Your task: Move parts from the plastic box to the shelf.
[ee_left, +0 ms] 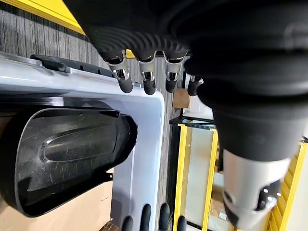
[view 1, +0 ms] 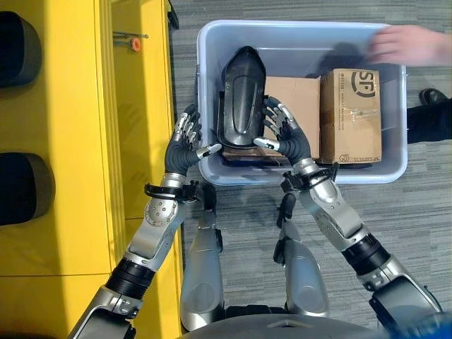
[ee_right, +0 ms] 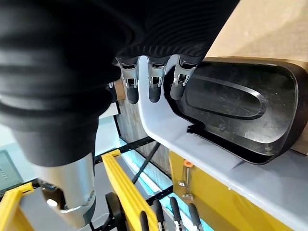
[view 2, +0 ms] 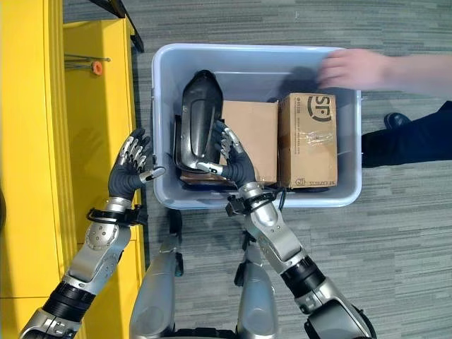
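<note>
Black moulded cover [view 1: 243, 95], one of it, lying atop a flat carton at the near left of the plastic box [view 1: 395, 169]; likely light, stiff, smooth and slippery, best clasped by its two long edges. Right hand [view 1: 284, 134] above the box, fingers spread and relaxed above the cover's right edge, gripping nothing. Left hand [view 1: 185, 145] outside the box's left wall, fingers spread. Two cartons beside the cover. Yellow shelf [view 1: 85, 141] left. A person's hand [view 1: 406, 44] over the box's far right corner
</note>
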Controlling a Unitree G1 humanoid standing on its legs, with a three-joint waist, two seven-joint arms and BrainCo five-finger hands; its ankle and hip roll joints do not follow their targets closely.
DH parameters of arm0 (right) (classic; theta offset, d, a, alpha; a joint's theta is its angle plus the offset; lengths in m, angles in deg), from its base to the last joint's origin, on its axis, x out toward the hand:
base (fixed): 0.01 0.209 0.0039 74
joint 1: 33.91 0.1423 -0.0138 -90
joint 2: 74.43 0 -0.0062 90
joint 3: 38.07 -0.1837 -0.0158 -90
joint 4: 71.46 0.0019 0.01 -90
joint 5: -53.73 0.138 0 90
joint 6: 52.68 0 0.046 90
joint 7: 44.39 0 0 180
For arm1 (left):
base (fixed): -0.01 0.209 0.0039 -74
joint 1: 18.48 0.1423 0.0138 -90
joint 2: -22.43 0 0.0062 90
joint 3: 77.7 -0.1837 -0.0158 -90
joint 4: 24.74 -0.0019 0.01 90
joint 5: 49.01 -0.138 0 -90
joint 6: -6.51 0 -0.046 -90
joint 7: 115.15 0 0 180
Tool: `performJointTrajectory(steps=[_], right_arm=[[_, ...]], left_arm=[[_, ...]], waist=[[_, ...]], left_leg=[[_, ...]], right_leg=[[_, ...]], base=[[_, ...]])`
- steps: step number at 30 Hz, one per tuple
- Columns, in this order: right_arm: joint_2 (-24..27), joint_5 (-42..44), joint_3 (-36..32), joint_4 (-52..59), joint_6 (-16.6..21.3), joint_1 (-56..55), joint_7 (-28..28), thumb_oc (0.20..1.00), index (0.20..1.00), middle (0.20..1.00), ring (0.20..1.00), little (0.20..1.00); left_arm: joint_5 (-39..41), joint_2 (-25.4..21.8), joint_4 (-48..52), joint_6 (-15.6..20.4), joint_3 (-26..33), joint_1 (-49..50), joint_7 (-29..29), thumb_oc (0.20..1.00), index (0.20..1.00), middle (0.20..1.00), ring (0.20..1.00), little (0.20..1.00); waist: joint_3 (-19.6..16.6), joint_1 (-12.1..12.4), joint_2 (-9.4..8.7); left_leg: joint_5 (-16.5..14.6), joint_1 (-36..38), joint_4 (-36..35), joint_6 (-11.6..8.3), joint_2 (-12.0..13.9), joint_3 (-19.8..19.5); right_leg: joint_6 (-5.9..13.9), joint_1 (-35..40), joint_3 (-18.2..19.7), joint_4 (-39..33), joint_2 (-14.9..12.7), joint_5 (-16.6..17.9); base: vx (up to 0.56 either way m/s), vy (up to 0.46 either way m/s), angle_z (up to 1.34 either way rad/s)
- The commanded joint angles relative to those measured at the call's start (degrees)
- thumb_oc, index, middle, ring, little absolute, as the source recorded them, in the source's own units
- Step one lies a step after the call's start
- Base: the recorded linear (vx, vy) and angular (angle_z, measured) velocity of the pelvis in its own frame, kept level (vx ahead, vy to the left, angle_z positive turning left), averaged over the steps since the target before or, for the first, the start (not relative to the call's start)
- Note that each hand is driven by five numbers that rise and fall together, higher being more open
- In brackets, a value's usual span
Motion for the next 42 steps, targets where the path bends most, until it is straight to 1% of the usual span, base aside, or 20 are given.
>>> performJointTrajectory(steps=[1, 10, 11, 14, 19, 29, 35, 39, 42], right_arm=[[-1.5, 1.2, -0.4, 2.2, 4.3, 3.0, 1.2, 1.000, 1.000, 1.000, 1.000, 1.000], [-2.0, 0.6, -1.1, -5.8, 4.6, 10.2, 4.8, 1.000, 1.000, 1.000, 1.000, 1.000], [-2.1, -0.1, -1.8, -9.3, 4.5, 12.5, 6.4, 1.000, 1.000, 1.000, 1.000, 1.000], [-2.1, -0.8, -3.1, -15.1, 4.4, 16.4, 9.0, 1.000, 1.000, 1.000, 1.000, 1.000], [-1.8, -0.4, -3.9, -18.2, 4.3, 17.9, 10.1, 1.000, 1.000, 1.000, 1.000, 1.000], [-2.3, -0.6, -3.4, -19.4, 3.8, 13.4, 9.3, 1.000, 1.000, 1.000, 1.000, 1.000], [-2.7, 0.8, -2.6, -15.9, 4.0, 6.8, 7.2, 1.000, 1.000, 1.000, 1.000, 1.000], [-2.2, 2.6, -2.6, -10.8, 4.4, 0.4, 4.7, 1.000, 1.000, 1.000, 1.000, 1.000], [-1.7, 3.8, -3.3, -8.9, 4.7, -2.3, 3.5, 1.000, 1.000, 1.000, 1.000, 1.000]], left_arm=[[-1.5, -0.9, 2.3, 4.2, -0.3, -0.8, -1.0, 1.000, 1.000, 1.000, 1.000, 1.000], [-0.5, -1.8, 2.8, 4.4, -1.3, -0.8, -1.2, 1.000, 1.000, 1.000, 1.000, 1.000], [0.0, -2.1, 3.2, 4.7, -1.6, -0.3, -1.3, 1.000, 1.000, 1.000, 1.000, 1.000], [0.7, -2.6, 3.6, 5.0, -1.8, -0.2, -1.2, 1.000, 1.000, 1.000, 1.000, 1.000], [1.1, -2.2, 3.0, 5.0, -2.1, -0.1, -1.4, 1.000, 1.000, 1.000, 1.000, 1.000], [0.7, -1.3, 2.4, 4.5, -3.6, -1.1, -1.2, 1.000, 1.000, 1.000, 1.000, 1.000], [0.1, -1.1, 2.3, 4.1, -3.6, -1.0, -1.2, 1.000, 1.000, 1.000, 1.000, 1.000], [-0.3, -0.9, 2.3, 3.9, -3.2, -0.4, -0.9, 1.000, 1.000, 1.000, 1.000, 1.000], [-0.5, -1.1, 2.2, 3.9, -2.7, -0.1, -0.6, 1.000, 1.000, 1.000, 1.000, 1.000]], waist=[[-1.5, 1.1, -0.29], [-0.6, 2.7, 0.38], [-0.4, 3.3, 0.74], [0.1, 4.1, 1.28], [0.6, 4.4, 1.40], [0.6, 3.3, 1.26], [0.4, 2.2, 0.86], [-0.4, 1.2, 0.40], [-0.9, 0.6, 0.26]], left_leg=[[-0.3, -0.6, 0.7, -0.55, 2.3, -1.1], [-0.1, -1.9, 0.6, -0.47, 1.7, -2.2], [0.1, -2.3, 0.6, -0.42, 1.6, -2.4], [0.4, -2.7, 0.4, -0.36, 1.3, -2.7], [0.5, -3.2, 0.3, -0.22, 1.3, -3.1], [0.7, -3.7, 0.0, 0.04, 1.1, -3.9], [0.5, -3.1, 0.1, 0.12, 1.1, -4.0], [0.4, -2.4, -0.1, 0.11, 1.0, -4.0], [0.3, -2.0, -0.1, 0.10, 1.1, -4.1]], right_leg=[[2.44, 0.4, -0.2, 5.5, -4.2, -5.5], [2.26, -0.3, -1.0, 6.1, -4.5, -5.9], [2.22, -0.6, -1.3, 6.4, -4.6, -6.0], [2.22, -1.0, -1.2, 6.7, -4.6, -6.0], [2.13, -1.6, -1.2, 7.1, -4.5, -6.1], [1.82, -2.1, -0.4, 6.9, -4.2, -6.4], [1.72, -1.5, 0.3, 6.5, -4.0, -6.5], [1.78, -0.8, 0.5, 5.9, -3.9, -6.5], [1.84, -0.3, 0.7, 5.6, -3.8, -6.4]], base=[[0.00, 0.000, 0.00], [0.00, -0.004, 0.07], [0.00, 0.000, 0.05], [0.00, 0.000, 0.01], [0.00, -0.007, 0.07], [0.00, -0.003, 0.01], [0.00, 0.000, 0.00], [0.00, 0.000, 0.00], [0.00, -0.006, 0.02]])
